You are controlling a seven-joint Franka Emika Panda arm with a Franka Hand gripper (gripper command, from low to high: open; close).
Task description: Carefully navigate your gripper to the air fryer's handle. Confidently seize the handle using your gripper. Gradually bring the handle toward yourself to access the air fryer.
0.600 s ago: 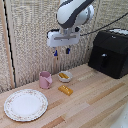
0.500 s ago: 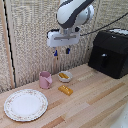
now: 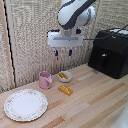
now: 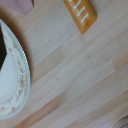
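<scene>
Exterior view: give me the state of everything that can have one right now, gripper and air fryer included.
gripper: open, empty, raised above the table
air fryer: drawer closed
handle: not gripped, gripper well apart from it
pink mug: upright
small bowl: upright, holds something yellowish
plate: flat, nothing on it

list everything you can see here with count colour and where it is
air fryer: 1, black, on the table at the exterior view's right, drawer shut
handle: 1, black, on the air fryer's front
mug: 1, pink, on the table, beside the bowl
bowl: 1, pale, between mug and air fryer, something yellow inside
orange-yellow bar: 1, on the table in front of the bowl
plate: 1, white with patterned rim, exterior view's left
table: 1, light wood
gripper: 1, white with blue-tipped fingers, open, in the air above the table in front of the bowl, apart from the handle
</scene>
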